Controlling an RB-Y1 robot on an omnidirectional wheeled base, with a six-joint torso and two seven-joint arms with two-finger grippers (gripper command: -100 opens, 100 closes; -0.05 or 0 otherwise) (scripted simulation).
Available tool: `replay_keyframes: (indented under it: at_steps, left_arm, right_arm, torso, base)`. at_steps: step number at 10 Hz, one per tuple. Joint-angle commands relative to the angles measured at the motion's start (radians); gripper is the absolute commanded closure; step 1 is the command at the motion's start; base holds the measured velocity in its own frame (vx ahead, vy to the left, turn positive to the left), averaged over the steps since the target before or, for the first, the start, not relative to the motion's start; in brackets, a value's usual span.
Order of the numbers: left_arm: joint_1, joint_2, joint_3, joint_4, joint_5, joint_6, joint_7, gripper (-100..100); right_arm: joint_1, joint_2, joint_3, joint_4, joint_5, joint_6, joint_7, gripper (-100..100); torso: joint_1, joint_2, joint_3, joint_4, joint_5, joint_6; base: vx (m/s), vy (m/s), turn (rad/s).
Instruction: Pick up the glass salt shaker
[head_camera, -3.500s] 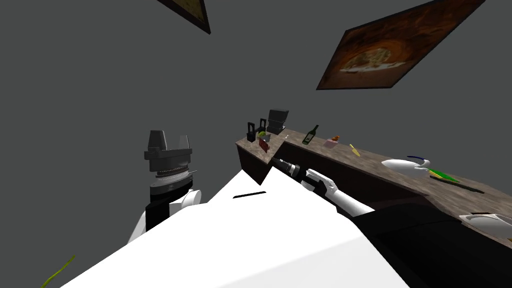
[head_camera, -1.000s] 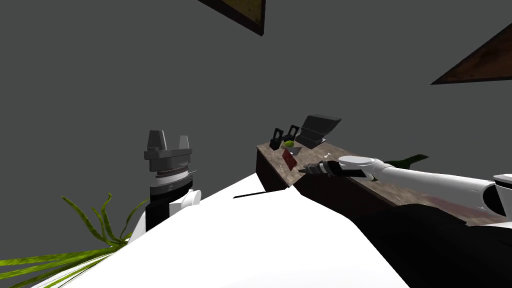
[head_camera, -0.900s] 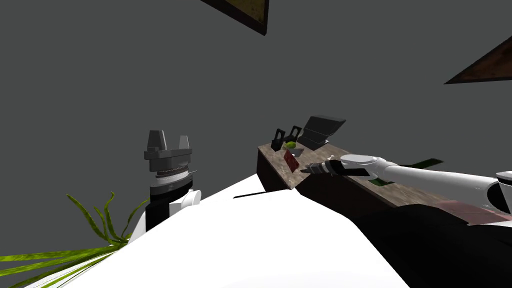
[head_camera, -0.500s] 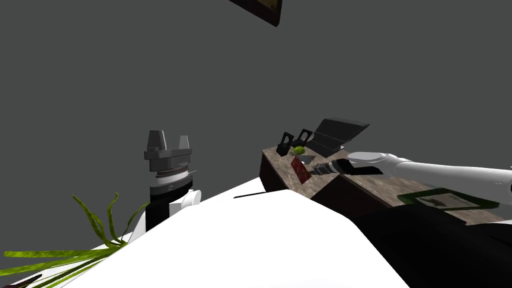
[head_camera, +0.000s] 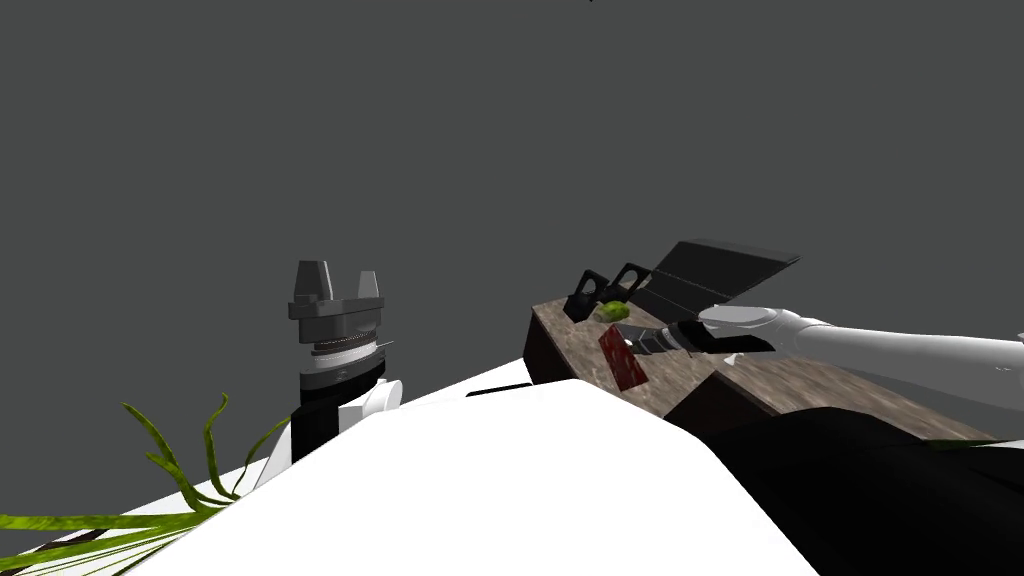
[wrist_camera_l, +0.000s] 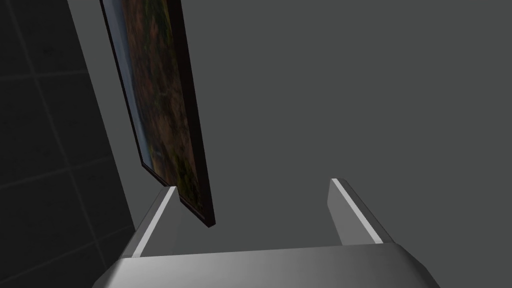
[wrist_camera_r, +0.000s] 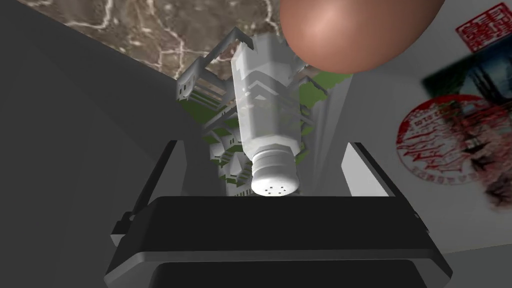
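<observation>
the salt shaker (wrist_camera_r: 265, 115) sits on the counter (wrist_camera_r: 150, 20), just in front of a small model of pale buildings with green in it. its white holed cap (wrist_camera_r: 275, 175) points back at the body of the right claw (wrist_camera_r: 261, 147). that claw is wide open. its two fingers stand either side of the shaker, clear of its sides and gripping nothing. a round pinkish-brown thing (wrist_camera_r: 360, 30) lies close past the model, and a sheet with red stamps (wrist_camera_r: 440, 140) lies beside the model.

the shaker's body is clear and faceted. i'd judge it light, stiff, smooth enough to slip, and breakable if squeezed hard or dropped. the best hold looks like the flat faces at mid-body, below the cap, with gentle, even pressure. the narrower, rounded cap would likely slide out.

the left claw (head_camera: 335, 290) is raised well away from the model, with its fingers apart.
</observation>
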Motion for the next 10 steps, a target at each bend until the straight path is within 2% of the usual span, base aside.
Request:
replay_keyframes:
  at_steps: [1,2,3,7,8,9,10]
  left_arm:
    - [0.0,0.0,0.0,0.0,0.0,0.0,0.0,0]
    - [0.0,0.0,0.0,0.0,0.0,0.0,0.0,0]
    - [0.0,0.0,0.0,0.0,0.0,0.0,0.0,0]
    - [0.0,0.0,0.0,0.0,0.0,0.0,0.0,0]
    - [0.0,0.0,0.0,0.0,0.0,0.0,0.0,0]
    - [0.0,0.0,0.0,0.0,0.0,0.0,0.0,0]
    - [0.0,0.0,0.0,0.0,0.0,0.0,0.0,0]
  right_arm:
    - [0.006,0.032,0.004,0.014,0.005,0.017,0.017,-100]
    - [-0.006,0.026,0.004,0.014,0.015,0.006,0.003,-100]
    - [-0.006,0.028,0.005,0.016,0.017,0.007,0.003,100]
    - [-0.007,0.027,0.004,0.013,0.016,0.003,0.003,100]
    - [-0.007,0.027,0.004,0.014,0.016,0.003,0.003,0]
    - [0.001,-0.004,0.0,-0.002,-0.002,0.0,0.001,100]
    - [0.0,-0.017,-0.002,-0.008,-0.005,-0.005,-0.004,100]
  torso:
    - [0.0,0.0,0.0,0.0,0.0,0.0]
    - [0.0,0.001,0.0,0.0,-0.001,0.0]
    - [0.0,0.0,0.0,0.0,-0.001,-0.001]
    - [-0.01,-0.004,-0.003,-0.002,-0.006,-0.002]
    - [-0.011,-0.005,-0.003,-0.002,-0.006,-0.002]
    - [-0.011,-0.005,-0.004,-0.002,-0.006,-0.002]
    - [-0.012,-0.004,-0.003,-0.002,-0.005,-0.001]
  base:
    - [0.011,0.012,0.068]
    - [0.0,0.0,0.0]
    - [0.0,0.0,0.0]
    - [-0.002,0.005,-0.001]
    - [0.0,0.0,0.0]
    - [-0.004,-0.012,-0.063]
    - [-0.006,-0.021,-0.071]
